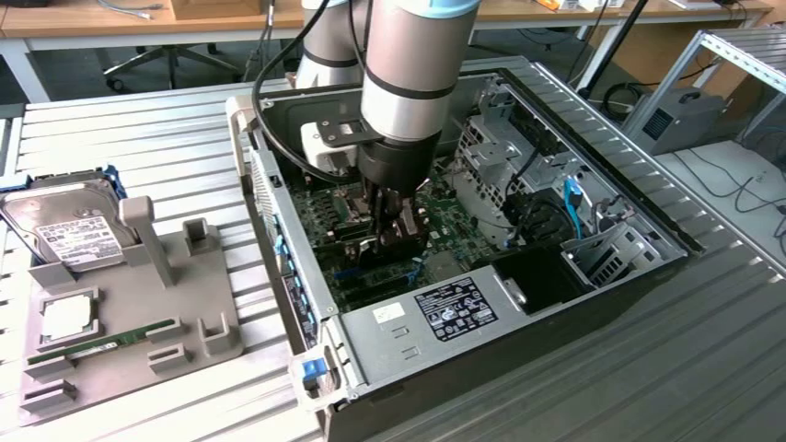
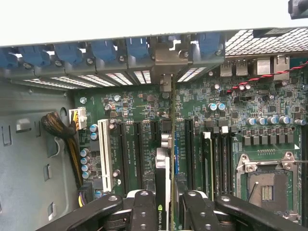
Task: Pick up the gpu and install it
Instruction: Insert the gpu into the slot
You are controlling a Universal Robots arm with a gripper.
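Observation:
In the wrist view the gpu [image 2: 166, 163] stands on edge between my two black fingers [image 2: 142, 209], a white logo showing on its dark side. My gripper [image 2: 166, 209] is shut on it. The card runs in line with the long black slots of the green motherboard [image 2: 226, 110], and its metal bracket [image 2: 168, 55] reaches the case's rear slot openings. I cannot tell whether its connector edge sits in a slot. In the exterior view my gripper [image 1: 387, 230] reaches straight down into the open computer case [image 1: 614, 193], low over the motherboard [image 1: 356, 272].
Blue slot clips [image 2: 103, 50] line the rear wall. A white slot [image 2: 104, 154] and a cable bundle [image 2: 60, 127] lie to one side, the empty processor socket [image 2: 262, 185] to the other. Beside the case, a grey fixture [image 1: 202, 295] holds a hard drive [image 1: 68, 230], a memory stick [image 1: 105, 343] and a processor [image 1: 68, 313].

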